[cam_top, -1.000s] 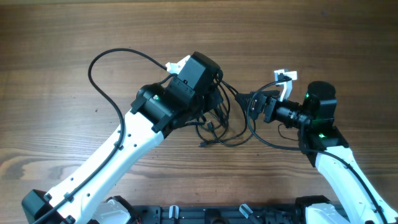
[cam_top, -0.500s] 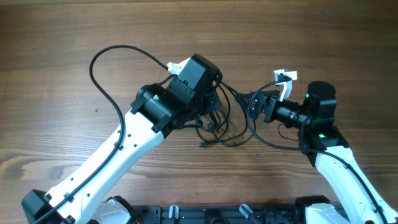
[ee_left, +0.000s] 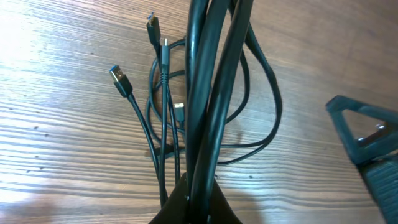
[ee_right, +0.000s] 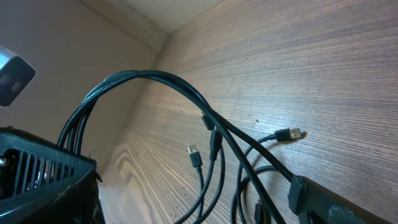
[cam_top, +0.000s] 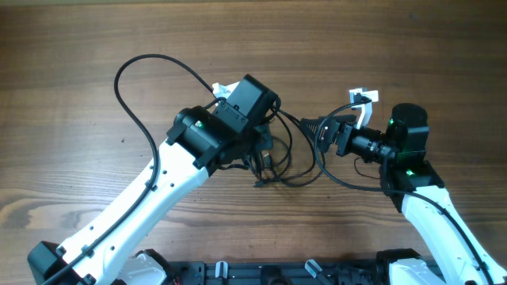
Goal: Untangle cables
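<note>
The left arm is showing white links and black joints; the right arm is wearing the same; green lights are glowing on both.

Your cables lie looped on the table between both sets of jaws, strands stretched from the left jaws across to the right jaws.
</note>
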Motion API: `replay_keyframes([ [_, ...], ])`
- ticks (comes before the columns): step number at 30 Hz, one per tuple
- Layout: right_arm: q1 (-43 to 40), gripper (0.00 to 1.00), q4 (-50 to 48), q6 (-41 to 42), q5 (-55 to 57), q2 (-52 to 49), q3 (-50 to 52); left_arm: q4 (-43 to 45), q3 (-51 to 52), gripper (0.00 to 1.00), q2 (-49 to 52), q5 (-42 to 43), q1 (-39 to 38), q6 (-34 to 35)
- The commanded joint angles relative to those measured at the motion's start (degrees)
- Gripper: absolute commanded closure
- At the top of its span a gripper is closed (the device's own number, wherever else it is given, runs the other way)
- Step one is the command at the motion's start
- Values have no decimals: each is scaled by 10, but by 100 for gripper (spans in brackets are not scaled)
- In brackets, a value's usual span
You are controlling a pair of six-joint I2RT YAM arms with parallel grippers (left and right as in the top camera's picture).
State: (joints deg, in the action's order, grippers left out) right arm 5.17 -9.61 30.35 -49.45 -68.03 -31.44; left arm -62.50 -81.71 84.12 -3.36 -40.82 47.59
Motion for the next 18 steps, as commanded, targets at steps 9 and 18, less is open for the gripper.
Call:
replay_keyframes([
  [9, 0, 0, 0, -2, 2, 0, -3, -62, -4, 96, 1, -133, 1, -24],
  [18, 0, 0, 0, -2, 6, 0, -3, -76, -4, 96, 1, -169, 1, -24],
])
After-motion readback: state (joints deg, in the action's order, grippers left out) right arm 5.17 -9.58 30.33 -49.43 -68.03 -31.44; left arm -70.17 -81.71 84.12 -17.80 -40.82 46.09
